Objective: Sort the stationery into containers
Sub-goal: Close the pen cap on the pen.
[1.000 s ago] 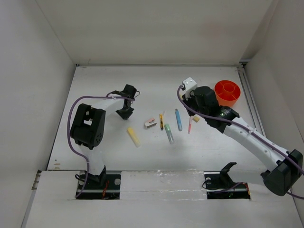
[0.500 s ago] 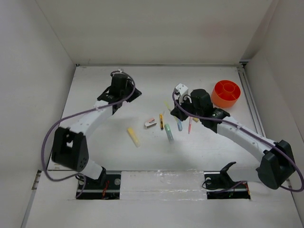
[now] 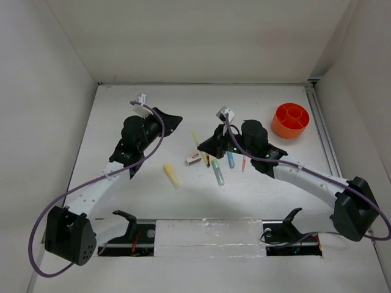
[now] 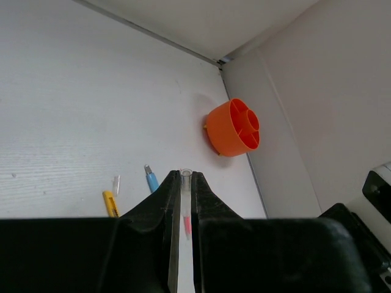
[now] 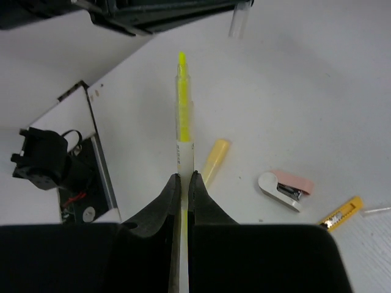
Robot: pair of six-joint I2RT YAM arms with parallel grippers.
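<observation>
My right gripper (image 3: pixel 201 146) is shut on a yellow highlighter (image 3: pixel 195 138), held above the table with its bare tip pointing away (image 5: pixel 182 116). My left gripper (image 3: pixel 176 118) is shut on a clear cap (image 4: pixel 186 175), which also shows in the right wrist view (image 5: pixel 239 19) just beyond the highlighter's tip. On the table lie a yellow stick (image 3: pixel 172 175), a white-and-pink piece like a small stapler (image 3: pixel 193 159), a yellow-black pen (image 3: pixel 208 160), a pale green pen (image 3: pixel 217 173), a blue pen (image 3: pixel 231 160) and a thin red pen (image 3: pixel 244 162). The orange cup (image 3: pixel 291 120) stands at the back right. The tan cube is hidden.
The cup (image 4: pixel 235 128) has inner dividers and stands close to the right wall (image 3: pixel 348 91). White walls close in the table on the left, back and right. A small clear piece (image 4: pixel 116 182) lies by the yellow-black pen.
My right gripper has moved left from beside the cup to over the stationery, carrying the yellow highlighter. My left arm has stretched out, its gripper moving back and right toward the highlighter's tip.
</observation>
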